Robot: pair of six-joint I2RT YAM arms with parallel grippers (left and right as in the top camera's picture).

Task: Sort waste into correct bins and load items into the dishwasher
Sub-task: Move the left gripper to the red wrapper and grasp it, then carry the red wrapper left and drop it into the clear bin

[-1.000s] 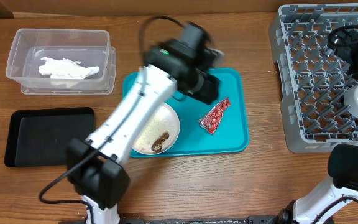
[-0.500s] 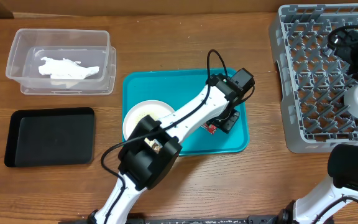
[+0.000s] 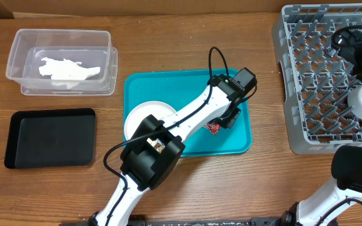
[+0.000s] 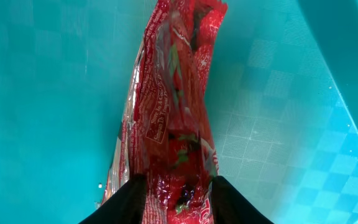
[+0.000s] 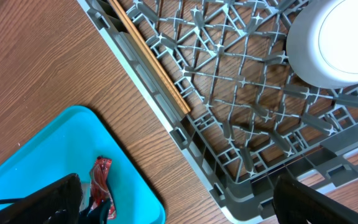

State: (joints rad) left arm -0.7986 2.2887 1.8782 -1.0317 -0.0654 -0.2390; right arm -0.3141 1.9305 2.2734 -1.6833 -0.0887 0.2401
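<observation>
Crinkled, glossy red wrapper point(image 4: 178, 124) lies on the teal tray point(image 4: 42, 93), not yet pinched between left fingers point(image 4: 124, 204); right fingers point(image 5: 48, 199) spread wide above the brown wooden counter point(image 3: 187, 182).

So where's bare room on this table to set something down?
The black tray is bare. Bare table runs between the tub and the rack, above the teal tray, and in the strip between that tray and the rack. Crowded: the teal tray, holding plate, wrapper and the left arm.
</observation>
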